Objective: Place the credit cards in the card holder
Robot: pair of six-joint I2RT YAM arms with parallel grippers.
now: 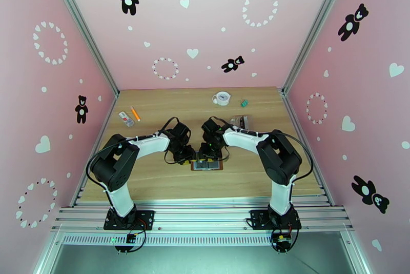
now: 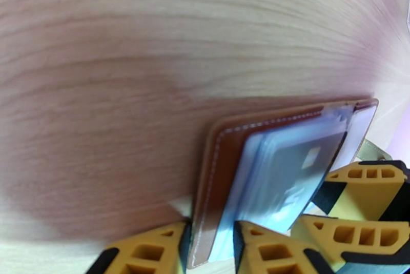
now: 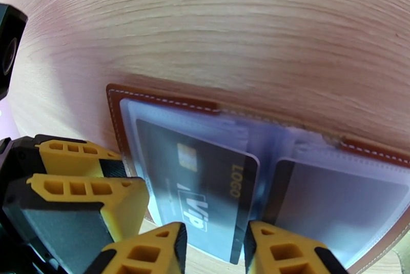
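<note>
Card holder (image 1: 207, 165) lies open midway along the surface (image 1: 164, 183), nearer its front edge than its back. Left pincer (image 2: 210, 234) is open over the holder's edge. Right pincer (image 3: 215, 234) straddles a dark credit card (image 3: 205, 182) half inside a clear sleeve (image 3: 154, 116), its grip impossible to tell. White object (image 1: 222, 97) sits at the far edge.

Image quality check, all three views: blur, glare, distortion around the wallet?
Left wrist: card holder soft, clear sleeves washed pale, broad shadow on the table, wood grain bowed by the lens. Right wrist: sharper, print on the dark card readable, mild sheen on its sleeve. Top external: evenly lit, card holder small in frame.
</note>
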